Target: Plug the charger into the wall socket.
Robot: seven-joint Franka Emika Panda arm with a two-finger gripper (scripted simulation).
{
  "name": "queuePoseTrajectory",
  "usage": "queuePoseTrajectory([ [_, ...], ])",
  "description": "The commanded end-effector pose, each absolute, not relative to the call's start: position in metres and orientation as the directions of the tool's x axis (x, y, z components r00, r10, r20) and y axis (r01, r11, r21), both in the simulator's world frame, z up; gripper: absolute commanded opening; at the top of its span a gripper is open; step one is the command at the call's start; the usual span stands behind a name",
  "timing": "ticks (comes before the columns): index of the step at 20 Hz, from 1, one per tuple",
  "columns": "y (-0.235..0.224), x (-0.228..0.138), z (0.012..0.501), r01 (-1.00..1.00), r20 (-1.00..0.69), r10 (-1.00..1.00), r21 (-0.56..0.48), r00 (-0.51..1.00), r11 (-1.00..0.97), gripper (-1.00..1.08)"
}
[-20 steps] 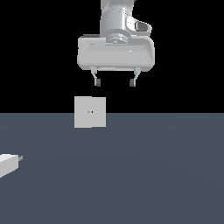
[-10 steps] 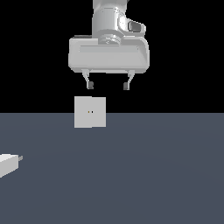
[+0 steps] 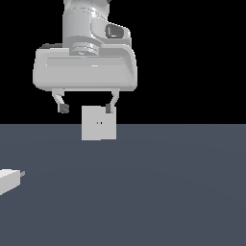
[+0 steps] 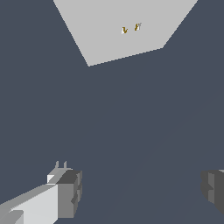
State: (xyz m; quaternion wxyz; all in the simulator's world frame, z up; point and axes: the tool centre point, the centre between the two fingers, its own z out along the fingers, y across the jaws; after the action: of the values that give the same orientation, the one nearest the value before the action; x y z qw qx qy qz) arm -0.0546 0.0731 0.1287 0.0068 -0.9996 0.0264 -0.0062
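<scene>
The charger [image 3: 9, 180], a small white block with short prongs, lies on the dark floor at the exterior view's left edge, partly cut off. In the wrist view the charger [image 4: 53, 176] shows its prongs just behind one finger [image 4: 70, 193]. The wall socket [image 3: 98, 123] is an upright light grey plate with two tiny holes, also seen as the wall socket [image 4: 109, 35] in the wrist view. My gripper [image 3: 86, 108] hangs open and empty above the floor, its fingertips level with the socket's top edge, well above and to the right of the charger. From the wrist, the gripper [image 4: 142, 190] has nothing between its fingers.
A flat dark blue-grey floor [image 3: 158, 192] spreads under everything, and a black background lies behind it.
The gripper has moved toward the exterior view's left and lower, and it looks larger. Its right finger now overlaps the socket's top edge. The charger and socket have not moved.
</scene>
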Motion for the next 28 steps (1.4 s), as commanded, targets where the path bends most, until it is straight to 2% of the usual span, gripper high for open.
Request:
queuePoseTrajectory([
  [1, 0.094, -0.069, 0.116, -0.062, 0.01, -0.062, -0.012, 0.998, -0.998, 1.0],
  [14, 0.172, -0.115, 0.069, -0.1, 0.005, -0.1, -0.002, 0.995, -0.995, 1.0],
  [28, 0.184, -0.12, 0.059, -0.104, 0.004, -0.104, 0.0, 0.995, -0.995, 1.0],
])
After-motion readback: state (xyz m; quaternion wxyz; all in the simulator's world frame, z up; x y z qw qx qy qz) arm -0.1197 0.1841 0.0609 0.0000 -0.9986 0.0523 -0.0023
